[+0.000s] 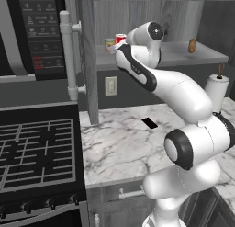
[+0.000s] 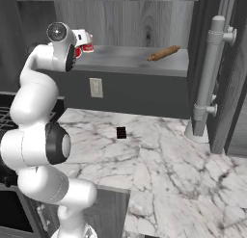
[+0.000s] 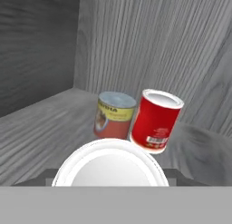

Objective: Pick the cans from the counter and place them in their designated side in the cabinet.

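My gripper [image 2: 79,41] reaches into the left end of the grey cabinet, over its shelf [image 2: 130,56], beside the upright wood panel [image 1: 88,60]. In the hand view a round pale can top [image 3: 108,166] lies between the jaws and hides the fingertips; the gripper is shut on this can. Just beyond it on the shelf stand a plain red can with a pale top [image 3: 157,120], slightly tilted, and a yellowish-banded can [image 3: 114,115], close together near the back corner. Both cans also show in the left base view: the red can [image 1: 120,38] and the banded can [image 1: 109,44].
A brown rolling pin [image 2: 164,53] lies at the shelf's right end. Below is the white marble counter [image 1: 124,143] with a small black mark [image 1: 149,123]. The black gas stovetop [image 1: 36,152] is at the left. An open cabinet door with a pale handle [image 2: 211,73] stands at the right.
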Tool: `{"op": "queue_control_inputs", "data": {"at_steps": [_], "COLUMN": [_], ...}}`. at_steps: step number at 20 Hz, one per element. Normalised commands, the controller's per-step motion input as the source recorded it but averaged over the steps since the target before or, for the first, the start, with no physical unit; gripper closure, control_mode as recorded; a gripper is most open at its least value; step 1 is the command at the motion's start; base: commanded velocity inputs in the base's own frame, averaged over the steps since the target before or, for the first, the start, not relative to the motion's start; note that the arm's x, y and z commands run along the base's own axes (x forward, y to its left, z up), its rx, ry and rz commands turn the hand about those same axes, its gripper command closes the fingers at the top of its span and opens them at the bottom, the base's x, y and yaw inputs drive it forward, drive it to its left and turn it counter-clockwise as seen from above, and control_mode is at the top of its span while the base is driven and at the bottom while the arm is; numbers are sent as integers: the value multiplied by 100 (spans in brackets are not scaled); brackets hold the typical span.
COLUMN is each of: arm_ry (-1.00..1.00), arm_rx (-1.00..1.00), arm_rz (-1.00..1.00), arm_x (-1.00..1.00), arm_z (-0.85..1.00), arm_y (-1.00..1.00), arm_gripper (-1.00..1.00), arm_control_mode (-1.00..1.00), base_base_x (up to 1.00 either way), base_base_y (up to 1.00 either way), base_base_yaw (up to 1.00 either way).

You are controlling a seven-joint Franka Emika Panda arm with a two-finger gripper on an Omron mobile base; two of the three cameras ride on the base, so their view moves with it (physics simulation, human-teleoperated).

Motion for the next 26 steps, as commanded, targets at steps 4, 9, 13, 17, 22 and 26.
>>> {"op": "queue_control_inputs", "data": {"at_steps": [4, 9, 13, 17, 22, 26], "arm_ry": [0, 0, 1, 3, 1, 0], "arm_rx": [-2, -2, -2, 0, 0, -2], "arm_rz": [0, 0, 0, 0, 0, 1], "arm_x": [23, 19, 14, 9, 5, 0], "arm_z": [-22, -29, -27, -10, -16, -32], "arm_y": [11, 10, 3, 0, 0, 0], "arm_gripper": [100, 100, 100, 100, 100, -100], "arm_control_mode": [-100, -100, -100, -100, -100, -100], "base_base_x": [0, 0, 0, 0, 0, 0], "base_base_y": [0, 0, 0, 0, 0, 0], "base_base_yaw": [0, 0, 0, 0, 0, 0]}}
